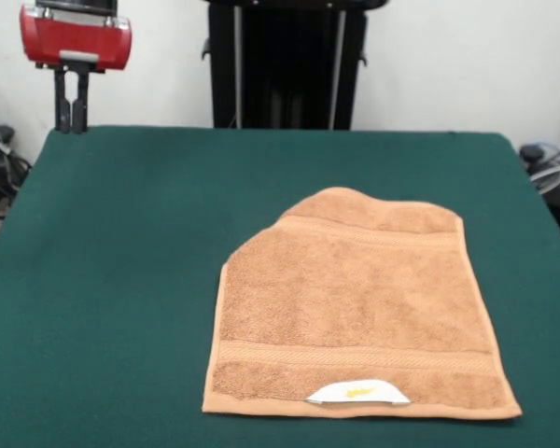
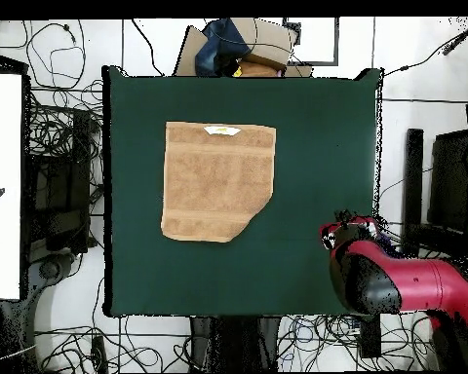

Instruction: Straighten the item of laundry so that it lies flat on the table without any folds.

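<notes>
The tan terry towel (image 1: 355, 308) lies on the dark green table (image 1: 121, 233), right of centre and towards the near edge. Its white label with a yellow mark (image 1: 357, 393) sits at the near hem. The far left corner is folded in, which leaves a slanted edge there; the rest looks flat. In the overhead view the towel (image 2: 218, 180) has its label (image 2: 221, 130) at the top and the slanted corner at the lower right. My gripper (image 1: 72, 105) hangs empty over the table's far left corner, well away from the towel, fingers close together. It also shows in the overhead view (image 2: 348, 234).
The black pedestal (image 1: 285, 65) stands behind the table's far edge. Cables (image 1: 0, 163) lie off both sides of the table. A cardboard box with a dark item (image 2: 240, 49) sits beyond the table's top edge in the overhead view. A white panel (image 2: 2, 185) stands at the left.
</notes>
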You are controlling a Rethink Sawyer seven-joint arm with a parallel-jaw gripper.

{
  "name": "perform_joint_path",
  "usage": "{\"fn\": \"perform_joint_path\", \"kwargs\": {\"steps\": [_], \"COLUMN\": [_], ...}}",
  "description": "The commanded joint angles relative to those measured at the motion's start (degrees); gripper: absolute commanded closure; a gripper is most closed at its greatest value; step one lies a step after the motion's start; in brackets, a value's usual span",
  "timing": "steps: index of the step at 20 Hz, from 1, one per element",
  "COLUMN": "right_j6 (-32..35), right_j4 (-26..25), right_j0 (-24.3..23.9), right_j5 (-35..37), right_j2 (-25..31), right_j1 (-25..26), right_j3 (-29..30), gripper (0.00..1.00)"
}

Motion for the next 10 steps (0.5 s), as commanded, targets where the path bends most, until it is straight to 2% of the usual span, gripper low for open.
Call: {"fn": "perform_joint_path", "kwargs": {"steps": [1, 5, 10], "right_j6": [-7.84, -3.69, 1.39], "right_j4": [-4.29, -12.33, -8.29], "right_j0": [-1.59, 3.45, 1.96], "right_j5": [0.53, -4.01, -2.53], "right_j2": [7.03, 1.37, 1.55], "right_j1": [2.30, 1.45, 4.45], "right_j3": [4.61, 2.12, 3.14], "gripper": [1.00, 1.00, 1.00]}}
